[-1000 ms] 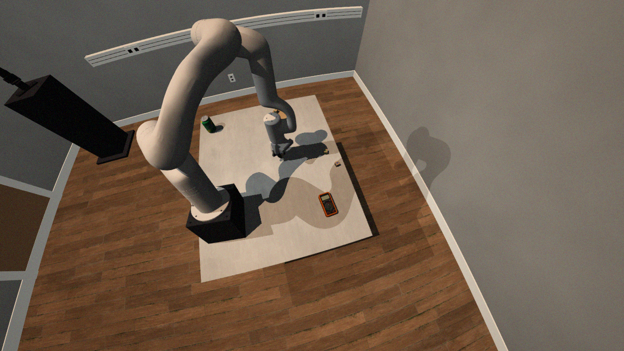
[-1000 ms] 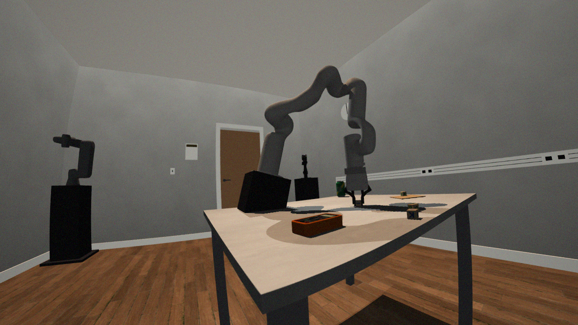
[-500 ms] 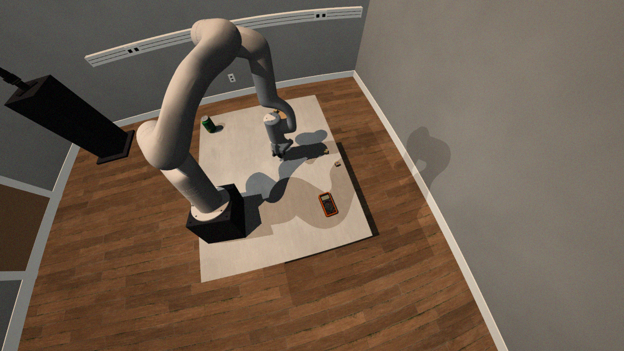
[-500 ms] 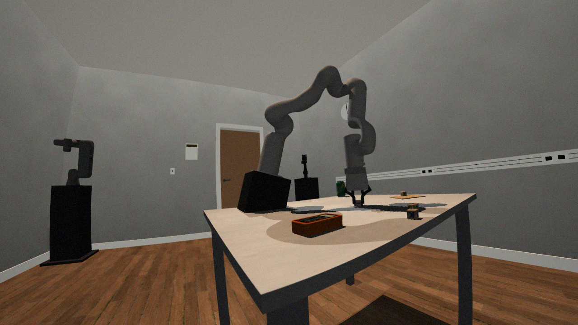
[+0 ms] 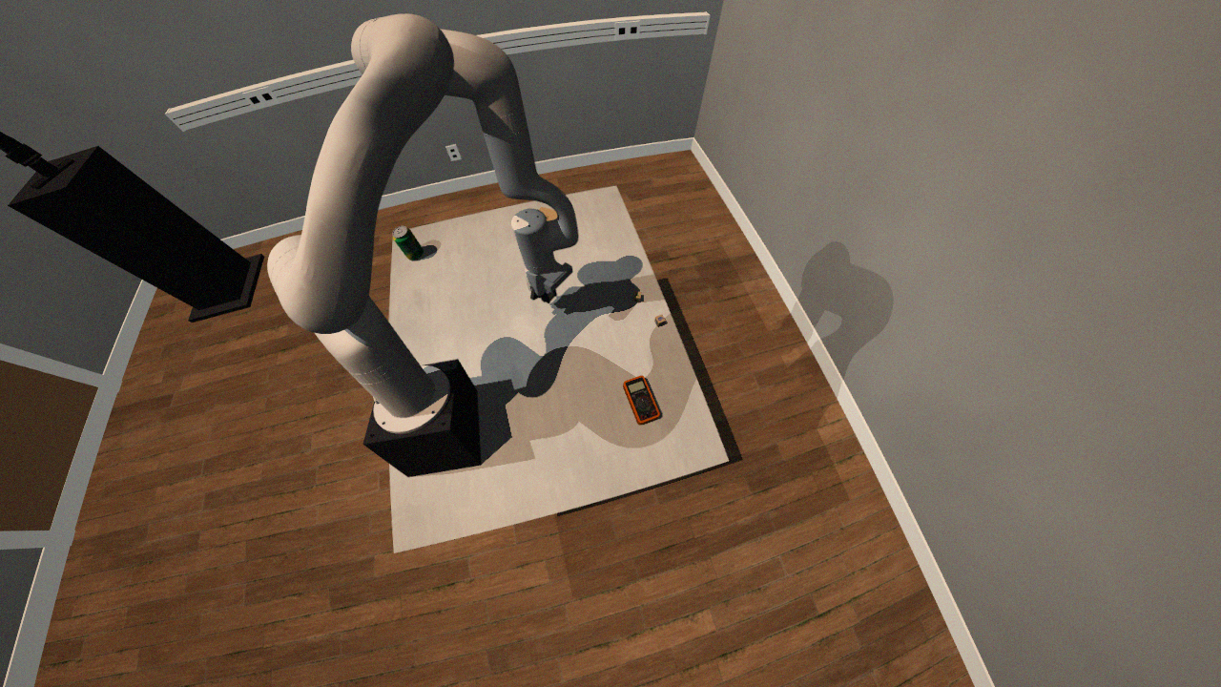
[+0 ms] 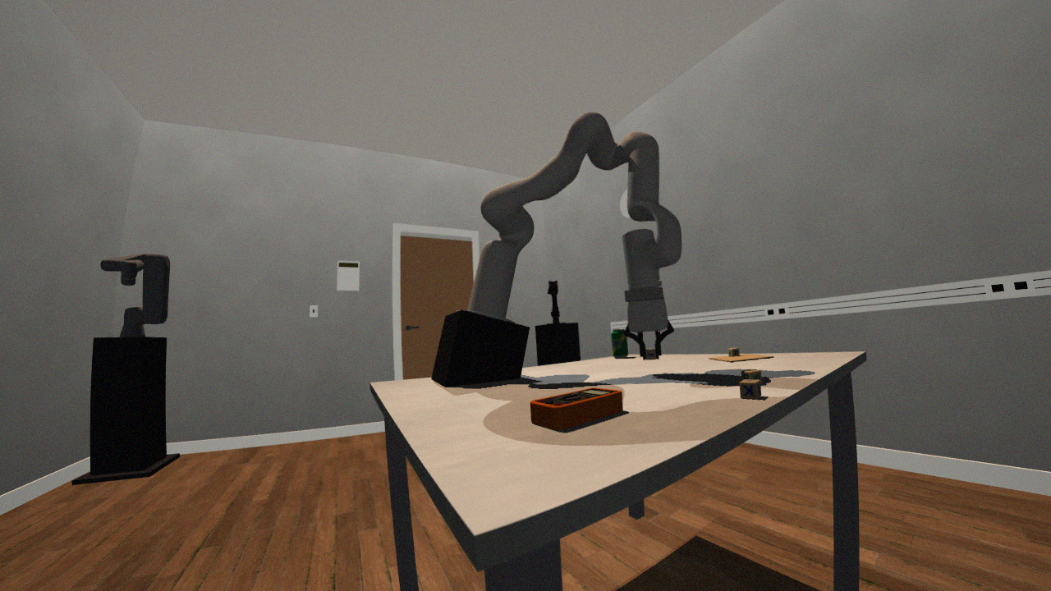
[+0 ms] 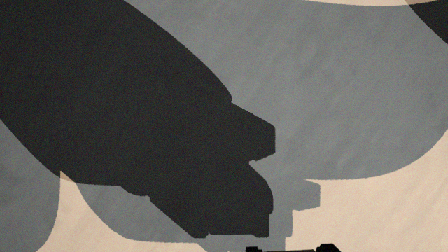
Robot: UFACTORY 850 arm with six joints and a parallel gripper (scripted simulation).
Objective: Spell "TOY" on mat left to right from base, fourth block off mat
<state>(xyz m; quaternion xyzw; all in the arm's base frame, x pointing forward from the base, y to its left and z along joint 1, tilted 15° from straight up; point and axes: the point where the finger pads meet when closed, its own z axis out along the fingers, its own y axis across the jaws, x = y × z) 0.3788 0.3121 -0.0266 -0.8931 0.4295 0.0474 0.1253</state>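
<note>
My gripper (image 5: 544, 293) points straight down over the middle of the table and is shut on a small letter block (image 6: 649, 355), holding it just above the table top. The letter on it cannot be read. In the exterior view the thin tan mat (image 6: 741, 358) lies at the far side with one block (image 6: 733, 351) on it. Two more blocks (image 6: 750, 374) (image 6: 750, 389) sit close together off the mat near the table's right edge; the nearer one shows a blue letter. They also show in the top view (image 5: 638, 296) (image 5: 659, 320). The wrist view shows only table, shadows and the black tips of my gripper at the bottom edge.
An orange multimeter (image 5: 641, 399) lies on the table on the near right. A green can (image 5: 407, 242) stands at the far left of the table. My black base block (image 5: 423, 418) stands at the table's left edge.
</note>
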